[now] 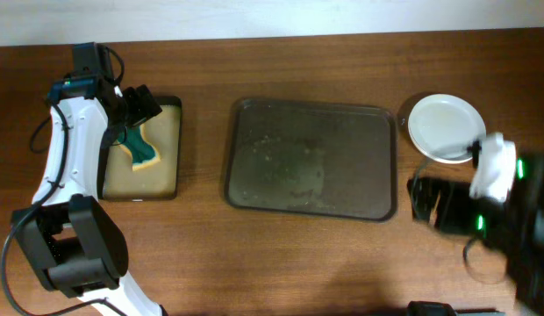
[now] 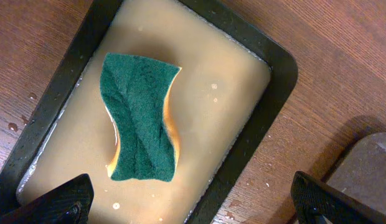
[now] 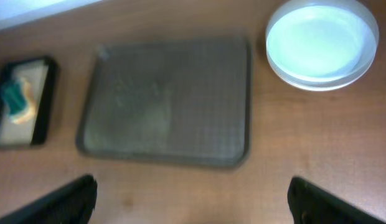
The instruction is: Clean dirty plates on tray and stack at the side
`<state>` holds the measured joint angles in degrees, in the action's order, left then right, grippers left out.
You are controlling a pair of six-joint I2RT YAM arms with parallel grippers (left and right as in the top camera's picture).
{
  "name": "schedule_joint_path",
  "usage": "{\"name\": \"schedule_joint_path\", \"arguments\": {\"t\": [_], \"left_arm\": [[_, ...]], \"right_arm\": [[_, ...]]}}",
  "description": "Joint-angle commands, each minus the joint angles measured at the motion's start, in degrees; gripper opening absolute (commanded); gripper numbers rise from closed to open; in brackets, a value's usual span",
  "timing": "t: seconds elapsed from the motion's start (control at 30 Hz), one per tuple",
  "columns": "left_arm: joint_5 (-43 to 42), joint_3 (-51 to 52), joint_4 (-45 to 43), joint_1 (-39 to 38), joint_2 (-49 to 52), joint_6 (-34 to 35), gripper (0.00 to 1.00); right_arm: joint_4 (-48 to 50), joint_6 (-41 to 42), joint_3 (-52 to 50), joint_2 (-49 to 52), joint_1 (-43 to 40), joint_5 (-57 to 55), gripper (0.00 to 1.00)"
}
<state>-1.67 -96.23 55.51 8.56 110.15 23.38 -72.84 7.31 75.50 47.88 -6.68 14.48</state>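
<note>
While my left gripper [image 2: 190,194] hangs wide open, I see the green sponge [image 2: 140,118] lying flat just below it in the cloudy beige water of the small black tray [image 2: 268,106], touched by neither finger. My right gripper [image 3: 190,199] is spread wide too, holding nothing, up above the wooden table [image 1: 281,254]. Out past it sits the big brown tray [image 1: 311,158], its floor streaked and wet-looking. Farther still, the white plates [image 1: 443,127] sit stacked on the table just off that tray's right corner; I can't count them.
</note>
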Motion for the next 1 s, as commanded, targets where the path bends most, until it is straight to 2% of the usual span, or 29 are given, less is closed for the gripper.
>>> {"name": "schedule_joint_path", "arguments": {"t": [0.0,0.17,0.27,0.53,0.77,0.97], "left_arm": [[-0.1,-0.6,-0.1,0.0,-0.8,-0.3,0.99],[-0.1,-0.6,-0.1,0.0,-0.8,-0.3,0.99],[-0.1,-0.6,-0.1,0.0,-0.8,-0.3,0.99],[-0.1,-0.6,-0.1,0.0,-0.8,-0.3,0.99],[-0.1,-0.6,-0.1,0.0,-0.8,-0.3,0.99],[-0.1,-0.6,-0.1,0.0,-0.8,-0.3,0.99]], "right_arm": [[11.8,-0.5,-14.9,-17.9,0.4,1.6,0.98],[33.6,-0.5,-37.8,-39.6,6.0,1.0,0.98],[45.0,0.0,-50.4,-47.8,7.1,1.1,0.98],[70.1,0.7,-67.2,-47.7,7.1,-2.8,0.98],[79.2,0.6,-75.2,-47.7,8.6,-11.7,0.98],[68.3,0.2,-75.2,-47.6,8.5,-15.2,0.98]]}}
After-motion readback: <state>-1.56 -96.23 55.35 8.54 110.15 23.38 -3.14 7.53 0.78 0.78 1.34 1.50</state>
